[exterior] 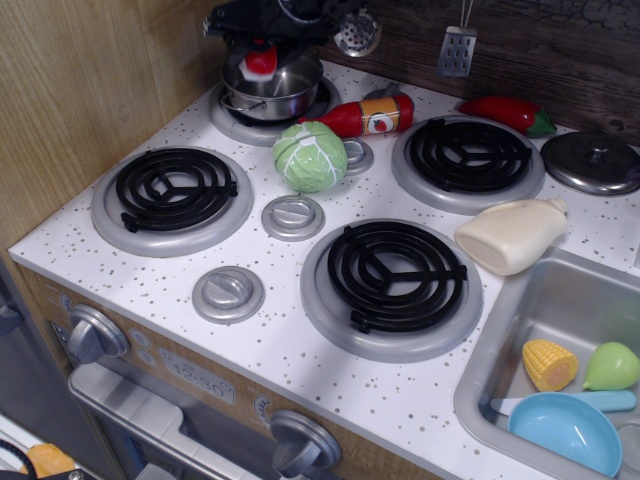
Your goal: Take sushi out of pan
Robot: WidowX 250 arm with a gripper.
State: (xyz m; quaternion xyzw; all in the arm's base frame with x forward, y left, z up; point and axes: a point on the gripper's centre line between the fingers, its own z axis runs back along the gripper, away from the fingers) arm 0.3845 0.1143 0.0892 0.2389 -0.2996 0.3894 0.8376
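Note:
The shiny steel pan (272, 90) stands on the back left burner. The sushi (261, 62), red on top with a white base, hangs just above the pan's left side. My black gripper (262, 42) is at the top edge of the view, directly over the pan, and is shut on the sushi. The upper part of the gripper is cut off by the frame.
A green cabbage (310, 156) sits in front of the pan, a red ketchup bottle (365, 116) to its right. A chili pepper (508, 113), steel lid (594, 161) and cream bottle (512, 235) lie to the right. The sink (560, 300) holds corn and a blue bowl.

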